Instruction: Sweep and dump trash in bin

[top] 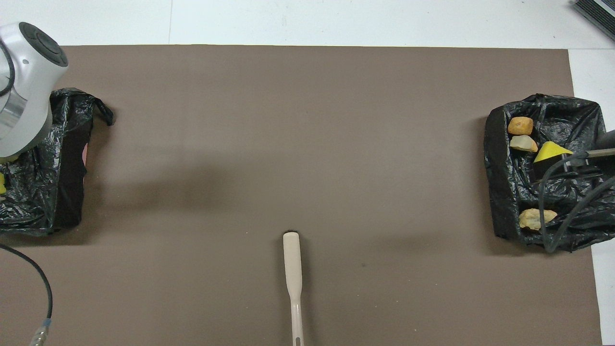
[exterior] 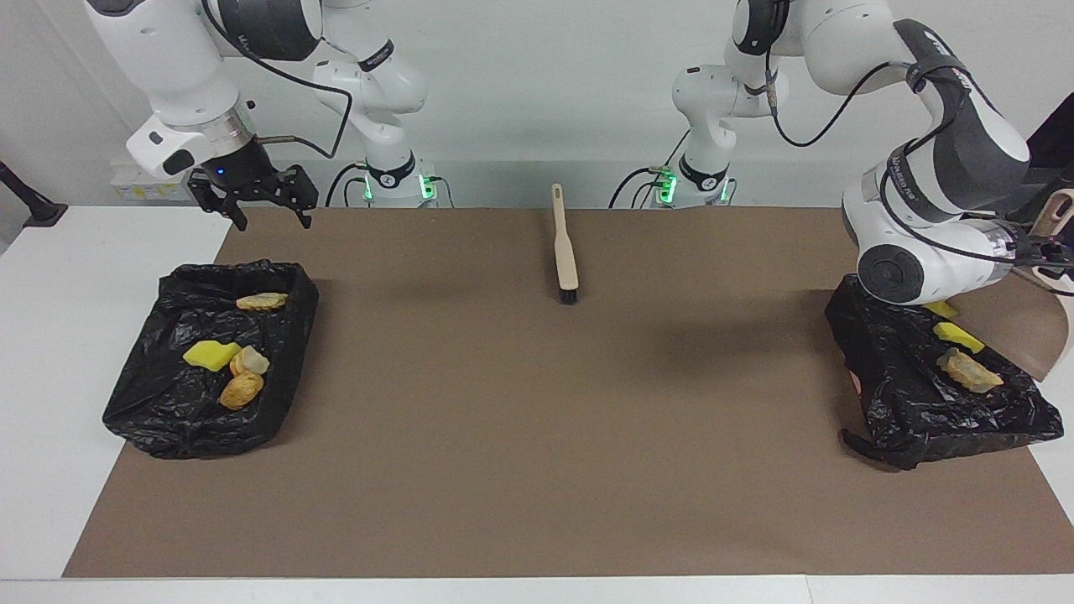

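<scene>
Black plastic lines two bins at the ends of the brown mat on the table. One bin, at the right arm's end, holds a yellow chunk and three tan bread-like scraps. Its twin, the second bin, at the left arm's end, holds yellow pieces and one tan scrap.

Only the facing view shows the beige dustpan, tilted over the second bin at its 2 o'clock edge, and the left hand, shut on the dustpan's handle. The overhead view shows just that arm's wrist.

A brush lies on the mat's centre line, near the robots, bristles pointing away from them.

The right hand waits above the first bin, fingers wide apart, holding nothing.
</scene>
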